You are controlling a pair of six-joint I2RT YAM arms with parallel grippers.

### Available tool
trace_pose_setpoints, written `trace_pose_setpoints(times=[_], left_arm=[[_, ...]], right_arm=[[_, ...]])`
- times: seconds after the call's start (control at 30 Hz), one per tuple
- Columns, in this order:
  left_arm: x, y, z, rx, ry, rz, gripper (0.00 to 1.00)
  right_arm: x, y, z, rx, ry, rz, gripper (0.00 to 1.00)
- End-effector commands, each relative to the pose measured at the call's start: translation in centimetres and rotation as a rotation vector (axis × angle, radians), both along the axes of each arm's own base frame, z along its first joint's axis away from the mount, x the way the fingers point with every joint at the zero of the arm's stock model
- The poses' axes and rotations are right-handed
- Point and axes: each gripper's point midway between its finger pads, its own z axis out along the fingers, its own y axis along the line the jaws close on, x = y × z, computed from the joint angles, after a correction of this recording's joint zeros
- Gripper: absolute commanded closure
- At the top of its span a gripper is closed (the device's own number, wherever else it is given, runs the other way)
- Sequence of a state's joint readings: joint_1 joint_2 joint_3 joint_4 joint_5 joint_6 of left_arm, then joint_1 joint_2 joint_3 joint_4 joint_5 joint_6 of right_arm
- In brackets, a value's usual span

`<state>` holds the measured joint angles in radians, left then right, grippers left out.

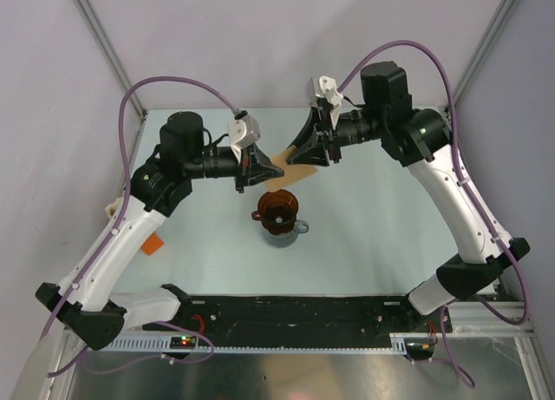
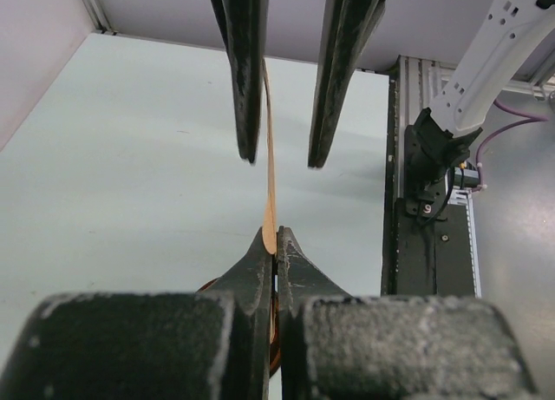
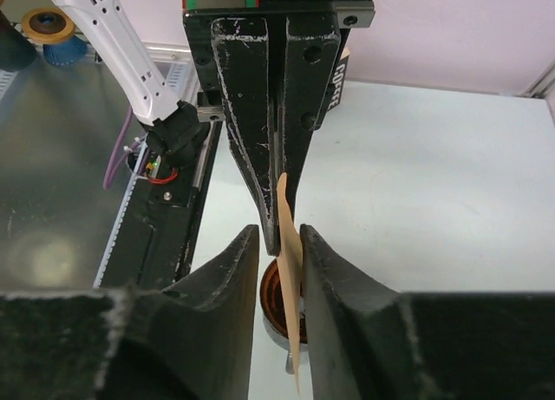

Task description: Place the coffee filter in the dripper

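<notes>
Right up against the left wrist lens: left gripper [image 2: 275, 239], fingers pressed together and pinching the coffee filter [image 2: 270, 157], seen edge-on here as nothing but a thin tan line rising from the tips. Straight ahead in that same view, right gripper [image 2: 284, 160] reaching down from the top edge, fingers spread, the tan line running up between them and close by one finger; can't tell whether touching. Over to the right wrist view: same meeting from the other side, spread fingers low in the picture, filter hanging in the gap as a narrow tan strip, and the left arm's black fingers clamped shut on its upper end. Also caught there, through the gap: the reddish-brown rim of the dripper [image 3: 274, 298], most of it blocked by the fingers. Up to the top view for the layout neither wrist gives: both grippers nose to nose above the far half of the table [image 1: 390, 209], filter held in the air between them as a flat tan shape, dripper standing below and just nearer, apart from the filter, perched on a greyish vessel [image 1: 293, 232] with a side handle. Off to the left, an orange box [image 1: 154, 244], half tucked behind the left arm. Hard to read from above: the finger gaps themselves, lost in black.
</notes>
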<state>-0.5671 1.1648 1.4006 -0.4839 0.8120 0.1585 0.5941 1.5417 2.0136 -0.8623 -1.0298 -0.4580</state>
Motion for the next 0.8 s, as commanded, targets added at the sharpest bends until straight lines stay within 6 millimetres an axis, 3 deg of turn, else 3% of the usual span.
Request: trace_pose_setpoints(times=[0.0,0.1,0.17,0.47,0.77], left_arm=[[0.1,0.0,2.5,-0.032,-0.059,0.005,1.0],[0.1,0.1,2.8,-0.037,-0.061,0.01,1.0],[0.0,0.1,3.0,-0.041,-0.063,0.01,1.0],[-0.4,-0.8,3.4,-0.039,-0.093,-0.015,1.0],[1.0,-0.7,0.6,-0.003,0.018,0.034,1.0]], right_arm=[[-0.4,0.8,0.4,0.01,-0.019,0.042,0.76],[-0.3,1.0,-0.3,-0.005,0.003,0.047,0.95],[-0.3,1.2,-0.4,-0.007,0.012,0.049,0.99],[-1.1,2.2,-0.7,-0.01,-0.002,0.085,1.0],[-3.5,0.2,2.6,0.083,-0.022,0.163,1.0]])
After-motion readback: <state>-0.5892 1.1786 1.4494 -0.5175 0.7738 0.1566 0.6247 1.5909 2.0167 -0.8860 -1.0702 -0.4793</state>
